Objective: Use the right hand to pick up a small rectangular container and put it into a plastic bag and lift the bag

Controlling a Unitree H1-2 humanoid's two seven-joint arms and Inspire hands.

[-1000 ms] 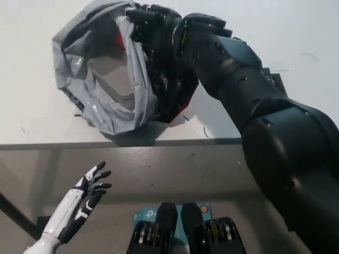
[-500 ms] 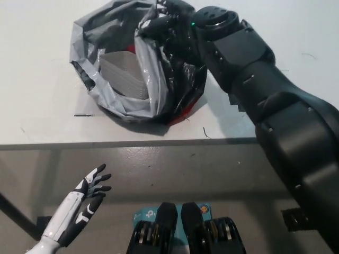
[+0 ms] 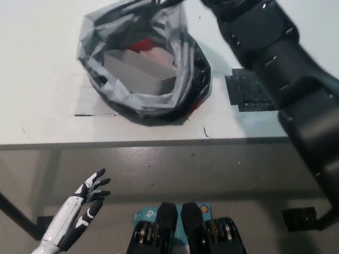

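1. Up at the top edge of the head view, the black right arm (image 3: 275,63) reaches in from the lower right to the mouth of the plastic bag (image 3: 143,92); the right robot hand itself is cut off by the frame edge (only a dark sliver shows where the bag's rim is gathered), so I cannot tell whether it is clenched on the bag or released.
2. The grey bag stands on the white table (image 3: 42,63) with its mouth open toward the camera and its top edge drawn upward toward the arm.
3. Inside the bag lies the small rectangular container (image 3: 139,70), grey, its long axis running from upper left to lower right; something red shows just behind it.
4. A dark flat patch (image 3: 248,91) lies on the table to the right of the bag, beside the arm.
5. The white left robot hand (image 3: 87,198) rests at the lower left below the table edge, fingers spread, grasping nothing.
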